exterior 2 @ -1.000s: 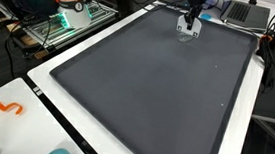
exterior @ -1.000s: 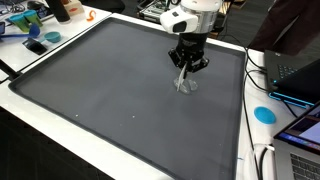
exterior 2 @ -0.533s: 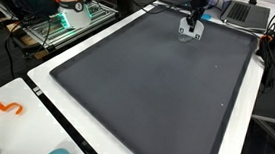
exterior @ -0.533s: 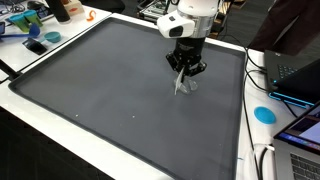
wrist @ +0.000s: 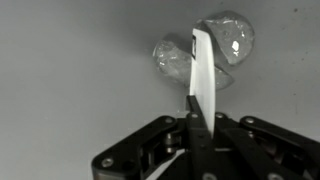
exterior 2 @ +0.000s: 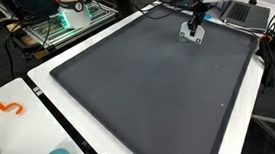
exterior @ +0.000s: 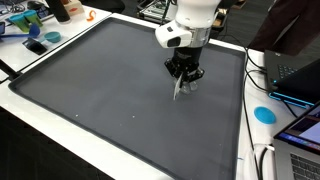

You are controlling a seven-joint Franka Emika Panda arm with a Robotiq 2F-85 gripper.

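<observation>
While your gripper (wrist: 196, 126) pinches the thin white flat scraper (wrist: 202, 75), its tip overlaps the clear rounded plastic piece (wrist: 226, 40) just beyond the closed fingers (wrist: 232, 131).

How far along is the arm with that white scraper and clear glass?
Done: the gripper is shut on the white scraper. In hand: the scraper points down at the clear glass on the grey mat; contact cannot be told. Left: the scraper is not yet released.
</observation>
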